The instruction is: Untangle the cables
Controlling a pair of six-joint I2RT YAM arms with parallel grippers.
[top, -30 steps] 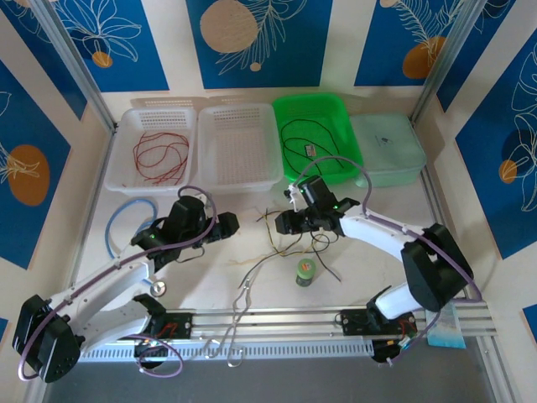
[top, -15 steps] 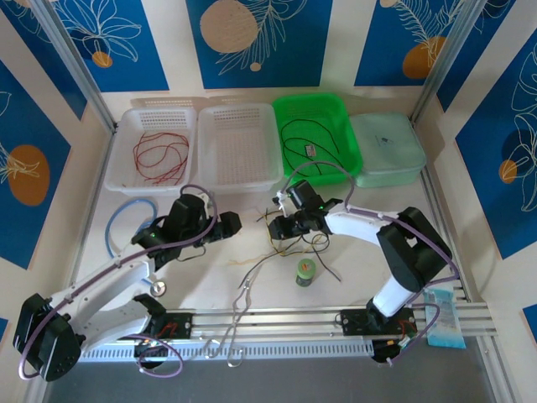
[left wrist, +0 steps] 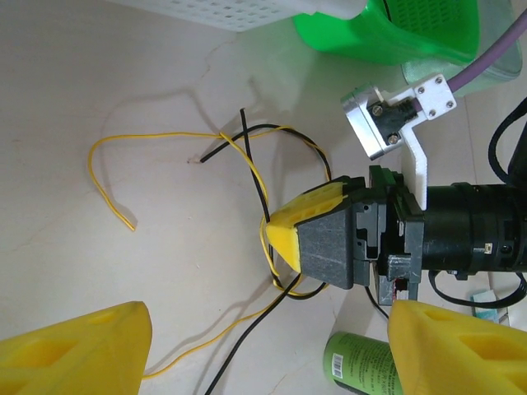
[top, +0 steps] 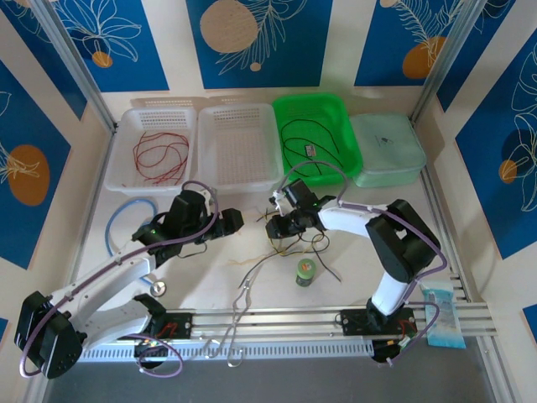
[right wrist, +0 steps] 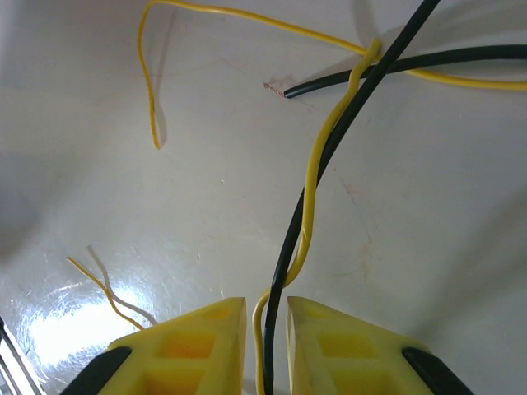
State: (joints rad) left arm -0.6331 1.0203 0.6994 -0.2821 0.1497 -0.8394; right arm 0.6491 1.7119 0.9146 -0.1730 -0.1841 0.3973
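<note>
Tangle of cables [top: 289,243] on a pale, glossy desk [right wrist: 165,214]. Right end effector [right wrist: 266,317] has its pads nearly together around a twisted yellow cable [right wrist: 315,164] and black cable [right wrist: 461,58] (a firm pinch cannot be confirmed), likely to tease them apart. Left end effector [left wrist: 268,354] hangs wide open and empty just beside it, probably ready for one strand. Baskets [top: 239,147] lie beyond both, with blue leaf-patterned walls [top: 243,34] around.

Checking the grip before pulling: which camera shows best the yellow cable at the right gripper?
Right wrist: the yellow cable runs, twisted with the black cable, between the fingers of the right gripper. Left wrist shows it side-on, looping past that gripper; top external, a faint thread.
</note>
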